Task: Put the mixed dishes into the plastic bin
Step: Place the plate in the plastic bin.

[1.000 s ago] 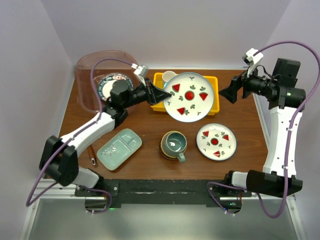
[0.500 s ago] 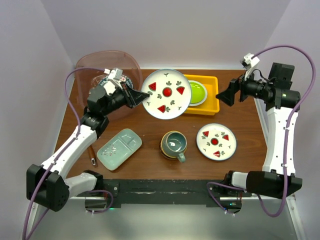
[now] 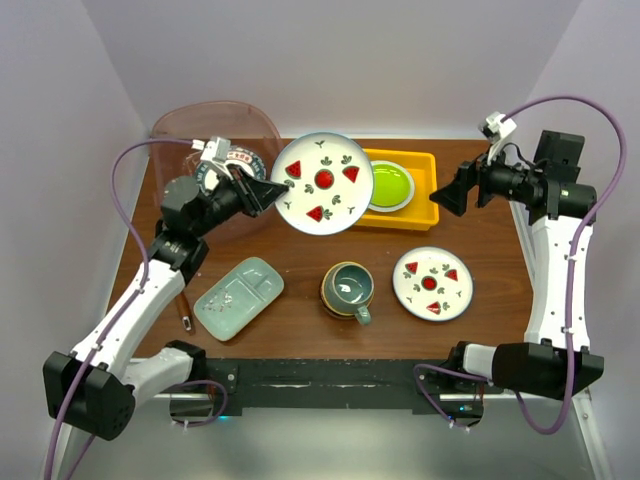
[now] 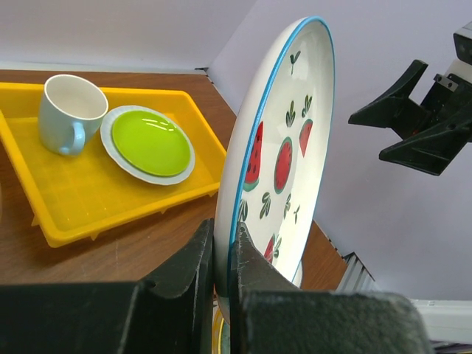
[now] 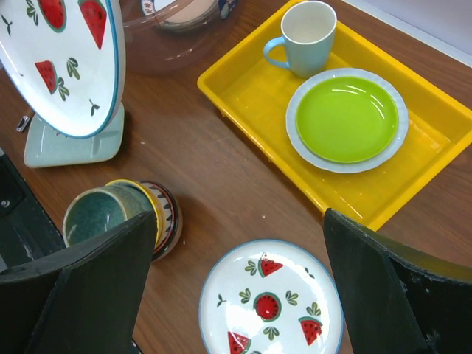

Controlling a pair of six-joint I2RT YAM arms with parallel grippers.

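1. Nearest the arms, a pale green tray (image 3: pixel 238 297), a teal mug (image 3: pixel 347 285) sitting in a patterned bowl (image 5: pixel 168 217) and a small white plate (image 3: pixel 432 282) with red marks lay on the brown table (image 3: pixel 300 255).
2. Farther back, the left gripper (image 4: pixel 223 254) pinched the rim of a big white plate (image 3: pixel 323 183), one finger on each side. The plate was held face up in the air, between the plastic bin (image 3: pixel 175 140) and the yellow tray (image 3: pixel 425 200).
3. The right gripper (image 3: pixel 447 192) had its fingers spread wide and held nothing.
4. At the back left, the bin held a dark patterned plate (image 3: pixel 240 157).
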